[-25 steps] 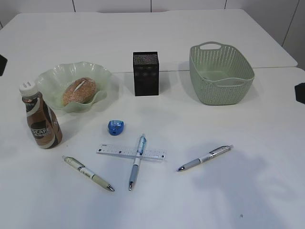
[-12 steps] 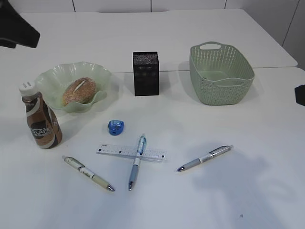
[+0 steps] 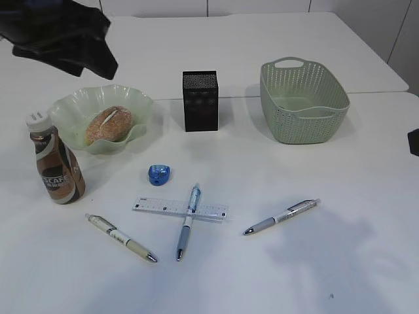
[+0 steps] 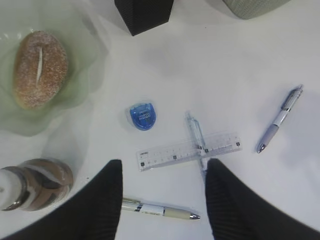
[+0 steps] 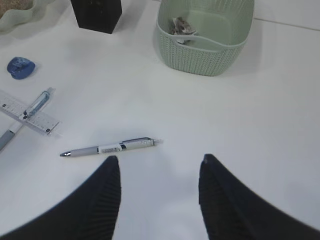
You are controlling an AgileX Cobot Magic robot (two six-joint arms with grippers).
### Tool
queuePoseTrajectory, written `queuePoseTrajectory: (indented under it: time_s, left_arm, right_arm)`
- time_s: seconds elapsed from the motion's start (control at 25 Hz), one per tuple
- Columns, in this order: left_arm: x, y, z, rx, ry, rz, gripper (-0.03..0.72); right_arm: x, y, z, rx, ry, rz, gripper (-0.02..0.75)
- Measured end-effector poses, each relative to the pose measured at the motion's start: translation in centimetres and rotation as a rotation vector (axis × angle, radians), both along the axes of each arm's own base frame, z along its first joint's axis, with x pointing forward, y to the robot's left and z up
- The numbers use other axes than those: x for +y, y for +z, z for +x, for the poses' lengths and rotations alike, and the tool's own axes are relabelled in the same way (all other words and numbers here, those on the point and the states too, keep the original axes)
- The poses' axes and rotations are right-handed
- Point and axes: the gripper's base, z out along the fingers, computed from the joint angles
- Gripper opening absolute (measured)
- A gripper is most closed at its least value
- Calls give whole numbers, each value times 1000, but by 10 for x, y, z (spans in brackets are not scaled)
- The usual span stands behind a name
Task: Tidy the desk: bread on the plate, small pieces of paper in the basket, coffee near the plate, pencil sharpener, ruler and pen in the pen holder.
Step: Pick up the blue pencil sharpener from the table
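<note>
The bread (image 3: 109, 124) lies on the pale green plate (image 3: 137, 104). The coffee bottle (image 3: 55, 162) stands left of the plate. The black pen holder (image 3: 200, 100) stands mid-table. The blue pencil sharpener (image 3: 159, 174), the clear ruler (image 3: 163, 209) with a blue pen (image 3: 186, 224) across it, a cream pen (image 3: 121, 237) and a grey pen (image 3: 281, 216) lie in front. Paper pieces (image 5: 180, 27) lie in the green basket (image 3: 304, 101). My left gripper (image 4: 162, 172) is open, high above the plate's far side. My right gripper (image 5: 159, 162) is open above the table near the grey pen (image 5: 110, 148).
The left arm (image 3: 62, 36) hangs dark and blurred over the back left of the table. A seam between two tables runs behind the pen holder and basket. The table's right edge is near the basket.
The left arm has come in from the upper left and moved right, now above the plate's far side. The things on the table have not moved.
</note>
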Motion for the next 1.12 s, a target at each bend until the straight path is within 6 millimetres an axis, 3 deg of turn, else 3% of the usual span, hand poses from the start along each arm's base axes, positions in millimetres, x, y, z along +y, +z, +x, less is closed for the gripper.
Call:
queuePoseTrajectory:
  time_s: [0.24, 0.52, 0.88, 1.12]
  left_arm:
    - [-16, -35, 29, 128, 54, 19, 391]
    - [-32, -75, 60, 226, 73, 59, 511]
    - [-48, -126, 91, 340, 72, 120, 524]
    - [-53, -159, 101, 405, 72, 156, 525]
  right_arm:
    - [-1, -3, -3, 46, -6, -11, 405]
    - [-1, -4, -3, 51, -8, -9, 405]
    - [-1, -4, -3, 58, -11, -3, 405]
    - [-1, -4, -3, 64, -17, 5, 405]
